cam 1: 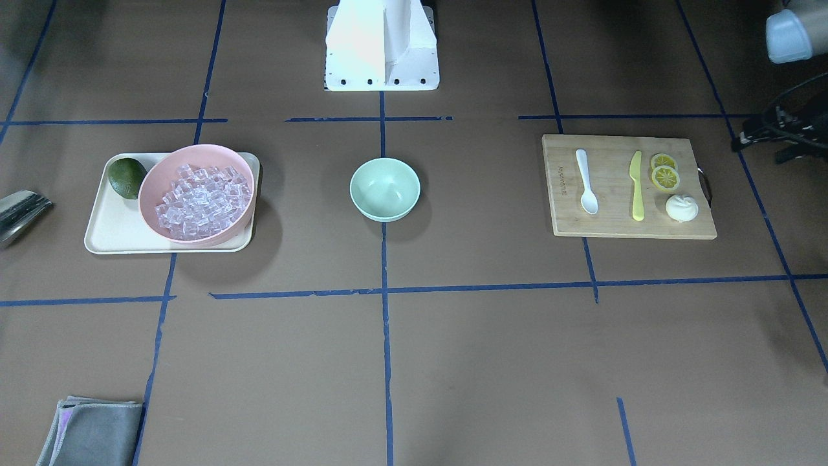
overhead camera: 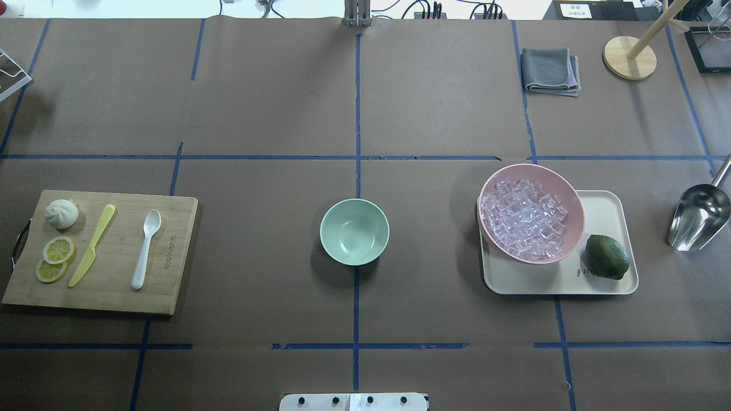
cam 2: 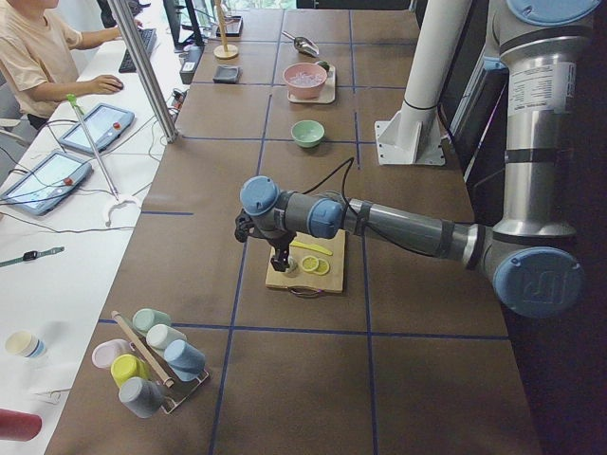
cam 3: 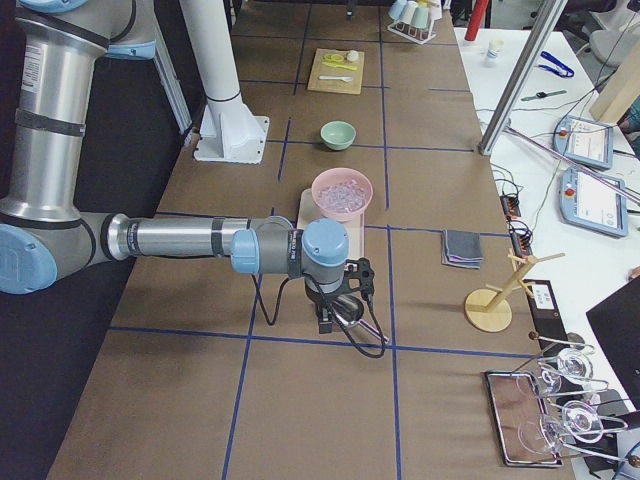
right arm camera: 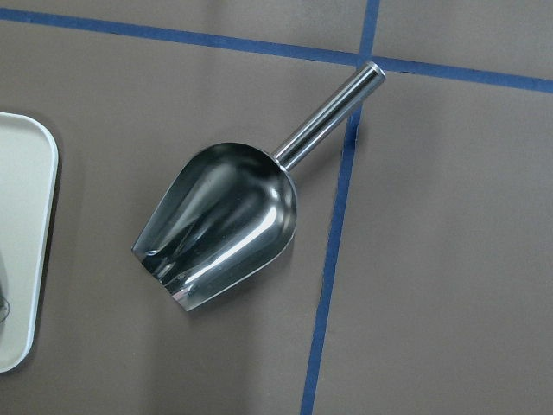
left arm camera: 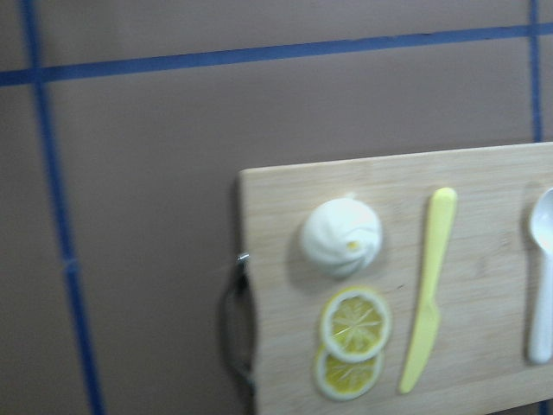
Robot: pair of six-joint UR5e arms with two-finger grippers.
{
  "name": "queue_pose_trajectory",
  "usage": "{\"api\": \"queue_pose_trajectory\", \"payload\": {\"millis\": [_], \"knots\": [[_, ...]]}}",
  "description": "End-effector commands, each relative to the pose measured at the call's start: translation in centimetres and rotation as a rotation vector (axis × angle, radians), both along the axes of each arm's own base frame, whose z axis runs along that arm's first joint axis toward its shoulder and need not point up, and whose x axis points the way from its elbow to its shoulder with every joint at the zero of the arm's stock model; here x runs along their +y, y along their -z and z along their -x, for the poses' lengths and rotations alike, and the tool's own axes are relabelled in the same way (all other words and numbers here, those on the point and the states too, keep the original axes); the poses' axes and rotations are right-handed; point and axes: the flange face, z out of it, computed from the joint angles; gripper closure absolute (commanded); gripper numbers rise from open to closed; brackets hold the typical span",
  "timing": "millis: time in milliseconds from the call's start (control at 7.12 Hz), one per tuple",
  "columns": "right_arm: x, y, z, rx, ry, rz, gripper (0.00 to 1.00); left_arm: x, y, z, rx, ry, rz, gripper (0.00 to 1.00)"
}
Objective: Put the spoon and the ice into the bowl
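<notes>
In the front view, a folded grey cloth (cam 1: 90, 430) lies nearest the camera and has no part in the task. Farther in, the bowl (cam 1: 385, 189) stands empty on the middle line. The spoon (cam 1: 587, 181) lies on the cutting board (cam 1: 621, 226) at the robot's left. The ice (cam 1: 200, 200) is heaped in the pink bowl (cam 1: 150, 176) at its right.

From overhead, the spoon's long axis runs nearly toward and away from the robot, with the scoop end far.

From the left end, the left gripper (cam 2: 281, 261) hangs over the board's outer end, so this arm is the nearer one. Its fingers are apart.

From the right end, the right gripper (cam 3: 327, 318) hangs out past the pink bowl. It is also open.

In the left wrist view, the spoon shows only at the right edge, beyond the yellow-green knife (left arm camera: 428, 294). I judge the claw must shift toward the bowl side.

The right wrist view shows a metal scoop (right arm camera: 220, 229) lying below.
</notes>
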Motion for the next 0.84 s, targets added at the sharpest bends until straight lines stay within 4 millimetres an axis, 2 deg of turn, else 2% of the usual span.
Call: {"api": "queue_pose_trajectory", "payload": {"millis": [0, 140, 281, 421, 561, 702], "knots": [[0.0, -0.1, 0.1, -0.002, 0.001, 0.000, 0.00, 0.7, 5.5, -11.3, -0.123, 0.013, -0.014, 0.00], [0.1, -0.2, 0.1, 0.000, 0.003, -0.001, 0.00, 2.2, 6.1, -15.3, -0.131, 0.018, -0.002, 0.02], [0.1, -0.1, 0.1, 0.000, 0.004, -0.001, 0.00, 3.2, 7.2, -17.9, -0.120, 0.031, 0.033, 0.02], [0.1, -0.2, 0.3, 0.001, 0.010, -0.001, 0.00, 3.2, 7.7, -20.1, -0.147, 0.039, 0.012, 0.02], [0.1, -0.7, 0.4, 0.000, 0.009, 0.011, 0.00, 4.5, 8.0, -23.1, -0.172, 0.023, -0.002, 0.02], [0.1, -0.7, 0.5, -0.009, 0.011, 0.012, 0.00, 4.6, 8.9, -24.6, -0.169, 0.030, 0.014, 0.02]]}}
